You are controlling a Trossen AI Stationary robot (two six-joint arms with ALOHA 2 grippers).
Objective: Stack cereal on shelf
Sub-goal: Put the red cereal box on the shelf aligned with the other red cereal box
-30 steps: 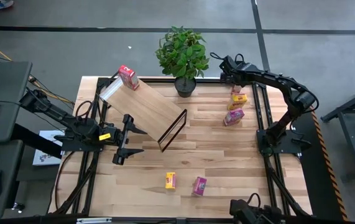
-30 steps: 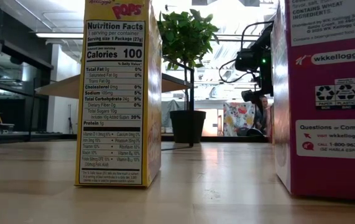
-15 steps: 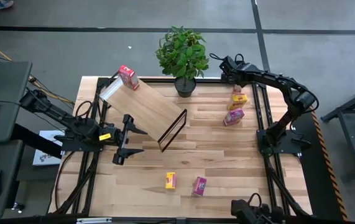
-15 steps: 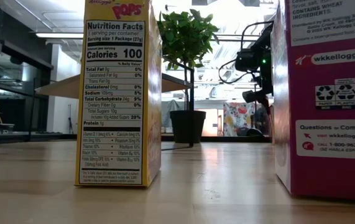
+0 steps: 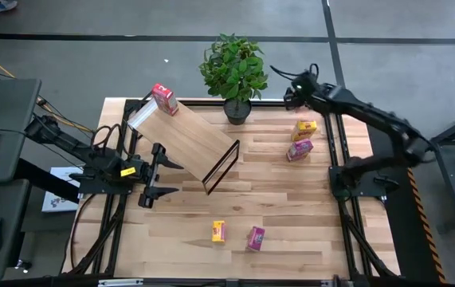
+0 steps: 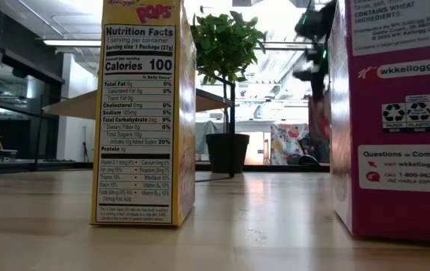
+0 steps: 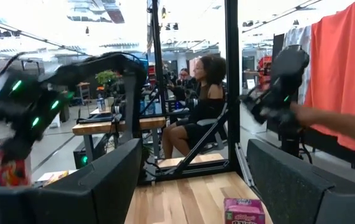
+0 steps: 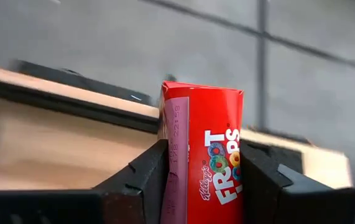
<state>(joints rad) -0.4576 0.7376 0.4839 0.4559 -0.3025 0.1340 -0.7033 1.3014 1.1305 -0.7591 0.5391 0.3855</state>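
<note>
The light wooden tabletop with black rails (image 5: 291, 199) stands on grey floor; a potted green plant (image 5: 233, 72) sits at upper centre. The slanted light-wood board shelf (image 5: 183, 135) carries a red cereal box (image 5: 163, 99) at its upper-left end. The right gripper (image 8: 202, 171) clamps another red cardboard cereal box (image 8: 209, 155), now lifted from beside the yellow box (image 5: 306, 127), off toward the table's upper-right edge. The left gripper (image 5: 149, 175) has shifted slightly left, jaws spread, empty. The right arm is blurred.

Red box (image 8: 203, 163) clamped in right end effector (image 8: 202, 177): "Kellogg's FROOT LOOPS". Yellow box (image 6: 144, 113): "POPS", "Nutrition Facts", "Calories 100". Magenta box (image 6: 395, 113): "wkkellogg.com", "1-800-962-1413".
</note>
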